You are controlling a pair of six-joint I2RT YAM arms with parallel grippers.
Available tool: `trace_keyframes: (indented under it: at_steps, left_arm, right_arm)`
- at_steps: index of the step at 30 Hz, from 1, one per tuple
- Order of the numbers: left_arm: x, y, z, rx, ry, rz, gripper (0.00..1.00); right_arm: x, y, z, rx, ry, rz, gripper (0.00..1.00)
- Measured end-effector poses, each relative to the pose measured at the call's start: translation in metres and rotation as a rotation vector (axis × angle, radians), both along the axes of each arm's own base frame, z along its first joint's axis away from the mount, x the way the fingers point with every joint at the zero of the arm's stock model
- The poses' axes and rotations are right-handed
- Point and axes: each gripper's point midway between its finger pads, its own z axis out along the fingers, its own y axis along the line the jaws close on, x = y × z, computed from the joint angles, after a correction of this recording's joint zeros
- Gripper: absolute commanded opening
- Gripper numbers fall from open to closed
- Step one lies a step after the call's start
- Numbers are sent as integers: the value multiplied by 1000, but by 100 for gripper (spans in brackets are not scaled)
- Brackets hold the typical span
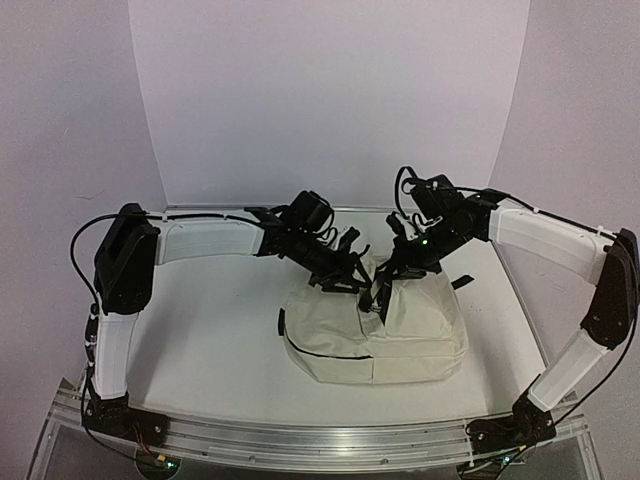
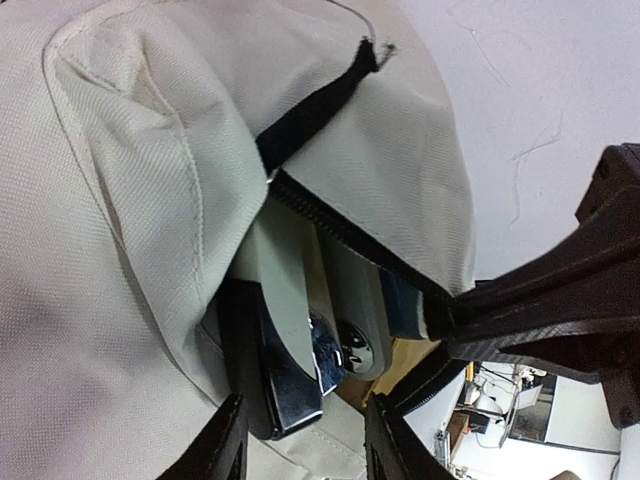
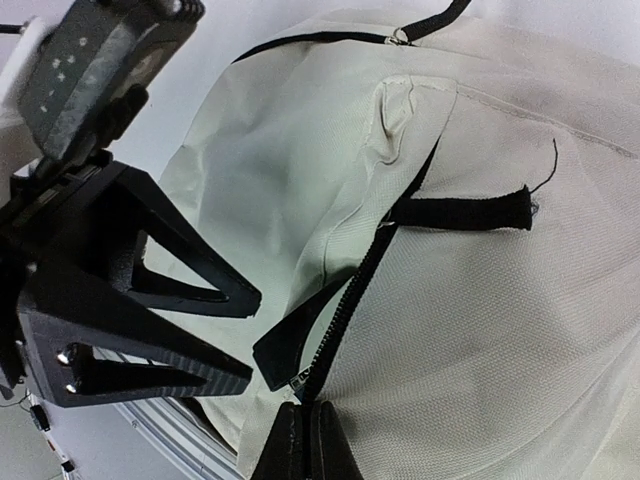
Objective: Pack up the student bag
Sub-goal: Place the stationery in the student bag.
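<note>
Top external view puts the bag [image 1: 400, 340] mid-table [image 1: 200, 340], long axis 9 to 3, with its zip mouth [image 1: 381, 312] cutting in from the 12 o'clock edge. Both grippers crowd that mouth: left gripper [image 1: 350, 283] at its 10 o'clock, right gripper [image 1: 385, 290] at its 12, about equally near. Right wrist view shows the right fingers pressed together on the bag's zip edge. Left wrist view shows the left fingers apart and empty, facing the gap, where pale chrome-clipped items [image 2: 320, 330] lie inside. Widening the mouth likely means the left pulling toward 9.
</note>
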Motion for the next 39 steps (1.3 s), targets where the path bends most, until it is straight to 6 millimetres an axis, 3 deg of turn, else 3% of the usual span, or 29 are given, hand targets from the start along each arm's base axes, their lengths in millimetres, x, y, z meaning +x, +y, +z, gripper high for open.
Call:
trace_keyframes:
  at_steps: [3,14,19,22,28,32,35,39]
  left_arm:
    - [0,-3,-8,14,3,-15,25]
    - [-17,-37,-20,-31,28,-131,11]
    - [-22,-50,-21,-55,29,-166,15]
    - [-22,-49,-24,-44,19,-162,23]
    - [-27,-27,-27,21,-10,-118,45]
    - [-21,-8,-1,29,-38,-76,57]
    - [3,9,24,10,-65,-7,60]
    - [56,40,38,38,-93,114,61]
  right_arm:
    - [0,0,0,1,1,1,0]
    - [-1,1,0,8,7,1,0]
    - [0,1,0,11,10,-3,0]
    - [-1,1,-1,12,12,-2,0]
    - [-8,-1,-17,8,40,10,4]
    - [-15,-2,-31,2,68,29,31]
    - [-23,0,-36,16,96,57,37]
    - [-27,6,-34,50,119,89,49]
